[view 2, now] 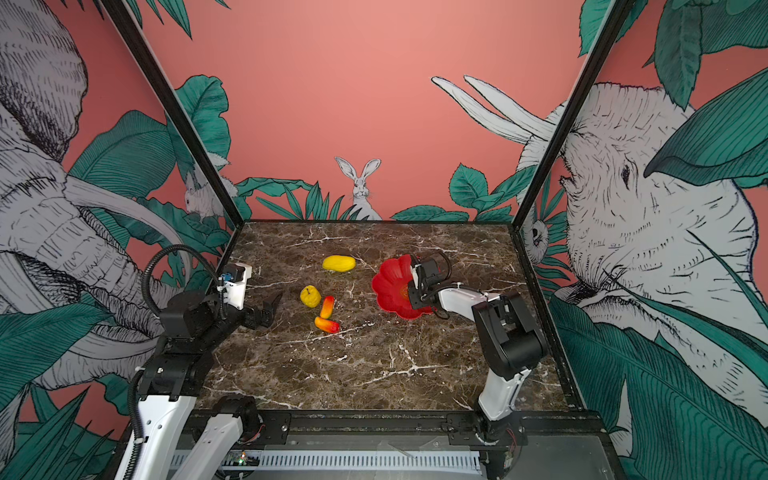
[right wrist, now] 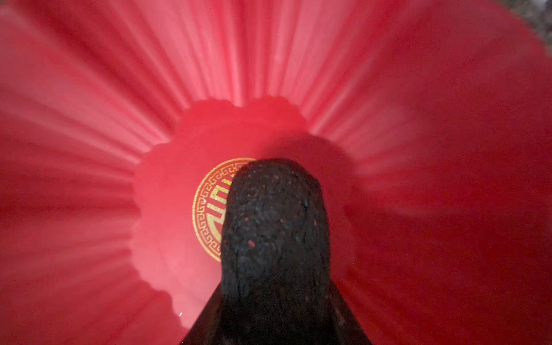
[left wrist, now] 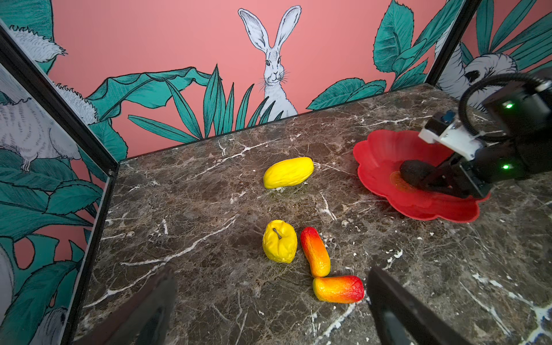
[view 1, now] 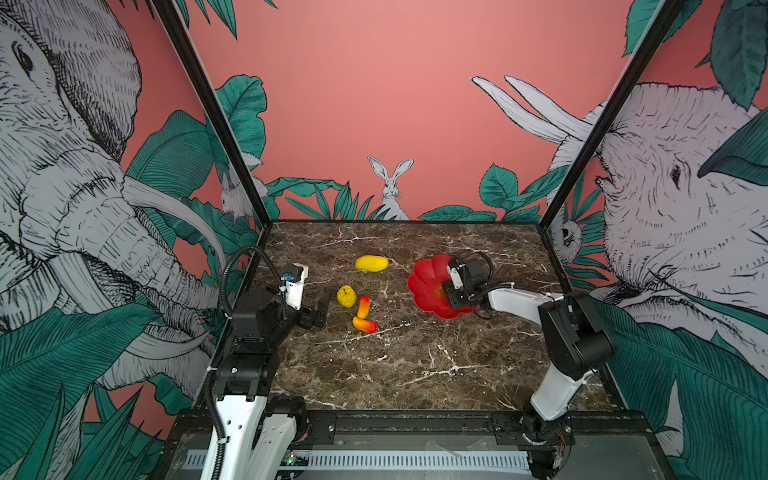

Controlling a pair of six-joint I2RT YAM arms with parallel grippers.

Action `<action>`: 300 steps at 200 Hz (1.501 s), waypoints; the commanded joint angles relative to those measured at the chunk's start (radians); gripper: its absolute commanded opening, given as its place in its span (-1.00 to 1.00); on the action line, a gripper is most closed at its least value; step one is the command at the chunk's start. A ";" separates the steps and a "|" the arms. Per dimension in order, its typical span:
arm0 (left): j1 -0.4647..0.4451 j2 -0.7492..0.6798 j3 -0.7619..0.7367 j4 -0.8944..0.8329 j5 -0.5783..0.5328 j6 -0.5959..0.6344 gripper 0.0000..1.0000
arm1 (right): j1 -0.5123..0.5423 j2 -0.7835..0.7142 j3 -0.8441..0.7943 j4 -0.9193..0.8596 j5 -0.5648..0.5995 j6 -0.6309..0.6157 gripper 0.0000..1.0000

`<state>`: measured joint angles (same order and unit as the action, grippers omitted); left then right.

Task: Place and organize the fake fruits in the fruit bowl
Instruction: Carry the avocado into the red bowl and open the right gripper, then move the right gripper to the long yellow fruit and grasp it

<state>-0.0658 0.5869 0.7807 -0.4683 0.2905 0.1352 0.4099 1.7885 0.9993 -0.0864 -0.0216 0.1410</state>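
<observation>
The right gripper (left wrist: 433,179) grasps the rough black fruit (right wrist: 274,227), whose tip covers part of the gold mark (right wrist: 209,209) in the fruit bowl (left wrist: 385,149) directly below the gripper. It would be best to settle the fruit on the bowl's floor, part the jaws slowly, then lift straight up so it does not roll.

- The fruit bowl (view 1: 424,282) is glossy red with ribbed petals; a gold emblem (right wrist: 207,209) with a key-fret border marks its centre.
- The black oval fruit (right wrist: 274,227) is matte black with tiny red flecks.
- The oblong fruit (view 1: 371,263) is plain bright yellow.
- The stemmed round fruit (view 1: 346,296) is yellow, its stem dark.
- The upper elongated fruit (view 1: 363,306) and lower elongated fruit (view 1: 365,324) each fade from red through orange to yellow.
- The tabletop (view 1: 395,365) is dark brown marble with white veins.
- The walls (view 1: 415,104) are salmon pink with teal leaves (view 1: 245,108) and a black-and-white rabbit (view 1: 390,187).
</observation>
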 commanded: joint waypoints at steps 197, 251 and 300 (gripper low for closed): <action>-0.001 -0.031 0.006 -0.001 0.006 0.001 0.99 | 0.175 -0.305 0.245 -0.360 0.086 -0.141 0.99; 0.000 -0.031 0.005 -0.003 0.002 0.000 0.99 | 0.316 -0.127 0.433 -0.314 0.002 -0.165 0.99; -0.001 -0.047 0.002 -0.005 0.002 -0.002 0.99 | 0.317 0.190 0.829 -0.439 -0.072 -0.319 0.99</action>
<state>-0.0658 0.5549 0.7807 -0.4690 0.2913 0.1349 0.7307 1.8763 1.6695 -0.4549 -0.0296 -0.0772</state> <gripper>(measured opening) 0.996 0.995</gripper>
